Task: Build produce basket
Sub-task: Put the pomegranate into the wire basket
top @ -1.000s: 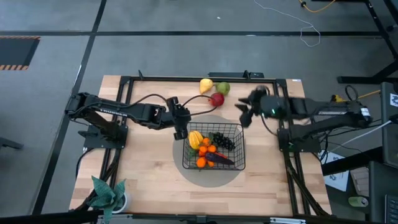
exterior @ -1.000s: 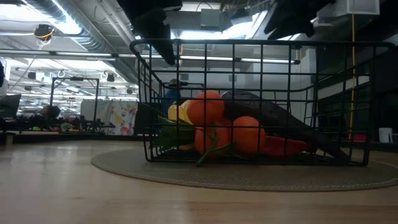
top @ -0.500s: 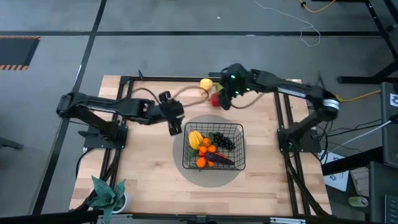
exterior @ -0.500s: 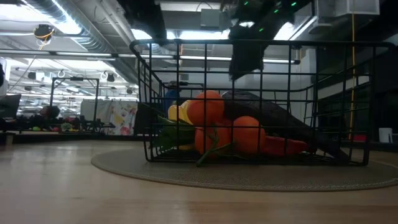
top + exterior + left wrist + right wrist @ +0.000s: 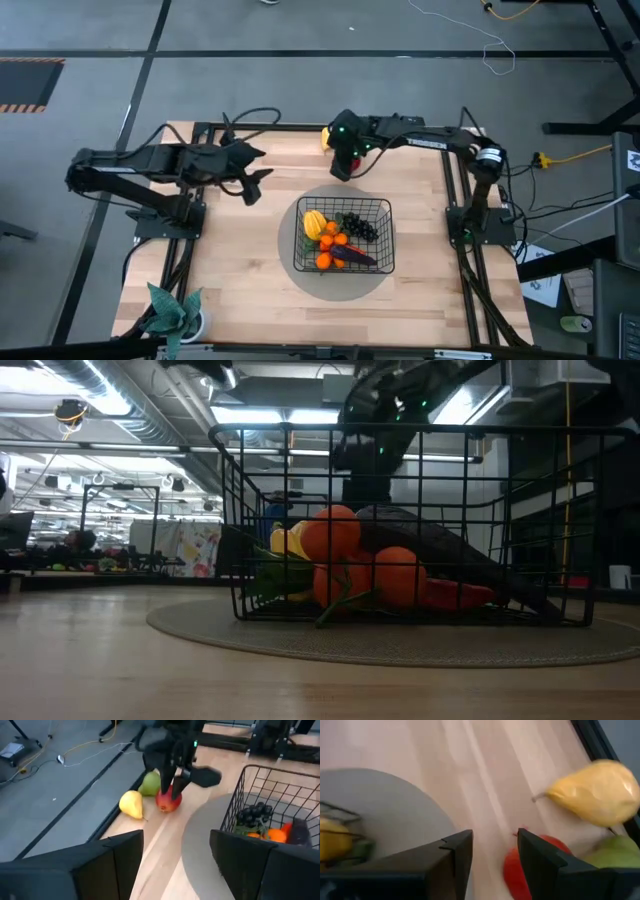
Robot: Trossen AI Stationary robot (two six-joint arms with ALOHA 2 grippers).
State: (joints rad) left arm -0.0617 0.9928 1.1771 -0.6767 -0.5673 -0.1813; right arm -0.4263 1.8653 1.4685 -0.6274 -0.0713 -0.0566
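The black wire basket [image 5: 345, 201] stands on a round grey mat and holds the yellow ridged fruit [image 5: 315, 222], grapes [image 5: 358, 225], oranges [image 5: 330, 240] and the eggplant [image 5: 356, 256]. Near the far edge, the red apple [image 5: 169, 801], the yellow pear [image 5: 131, 803] and the green apple [image 5: 150, 784] rest on the wood. My right gripper [image 5: 182, 782] is open and hangs close over the red apple [image 5: 512, 870], fingers pointing down. My left gripper [image 5: 255, 185] is open, left of the basket, over bare table.
A potted plant [image 5: 175, 310] stands at the near left corner. The grey mat [image 5: 330, 285] reaches past the basket on every side. Black frame rails [image 5: 300, 127] run along the far edge just behind the three fruits. Bare wood lies between my left gripper and the basket.
My right gripper has swung from the table's right side toward the far edge and come down over the red apple. My left gripper has drawn back from the basket's far left corner toward the table's left. The basket and the fruits have stayed put.
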